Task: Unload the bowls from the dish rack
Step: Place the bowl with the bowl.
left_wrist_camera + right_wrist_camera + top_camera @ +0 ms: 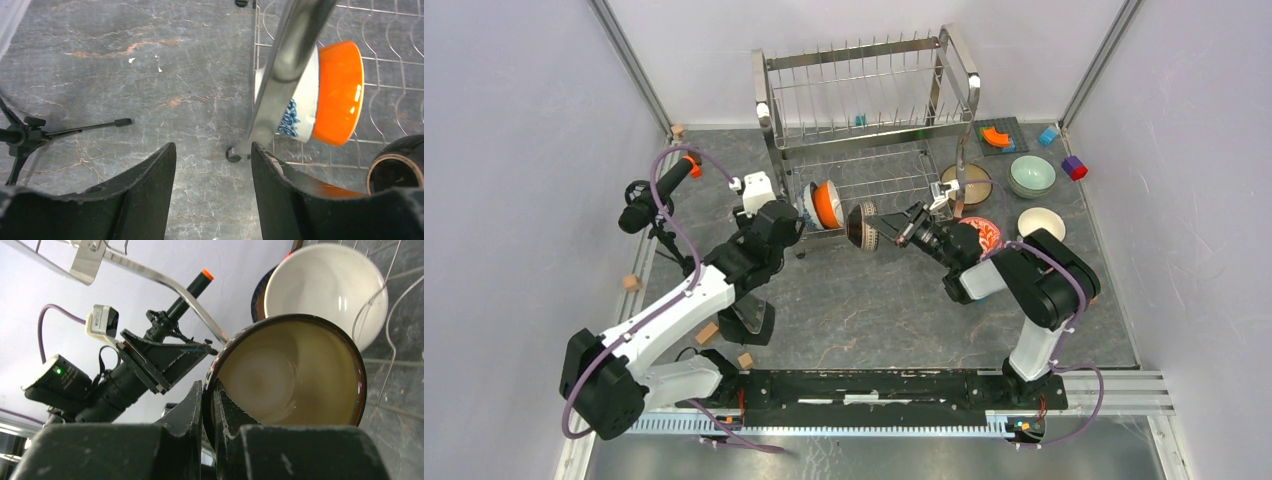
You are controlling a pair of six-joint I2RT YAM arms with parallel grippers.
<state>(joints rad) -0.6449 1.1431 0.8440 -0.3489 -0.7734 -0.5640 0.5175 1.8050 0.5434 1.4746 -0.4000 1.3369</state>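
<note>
Right wrist: right end effector [207, 390] is pinching the rim of a dark-brown round ceramic bowl [290, 370]; left end effector [212, 150] is standing wide

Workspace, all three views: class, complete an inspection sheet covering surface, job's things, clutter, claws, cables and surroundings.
Surface: grey marbled table.
Job's things: dish rack holds an orange bowl and a blue-and-white bowl on edge in its lower tier; green bowl, cream bowl, brown-gold bowl and red-patterned bowl sit on the table beside it.
Clutter: coloured blocks at the back; wooden blocks and a small tripod at the side.
Claws: left claw open, empty; right claw shut on a dark bowl's rim.
Cables: purple cables, loosely looped.
Surroundings: pale walls on three sides.
</note>
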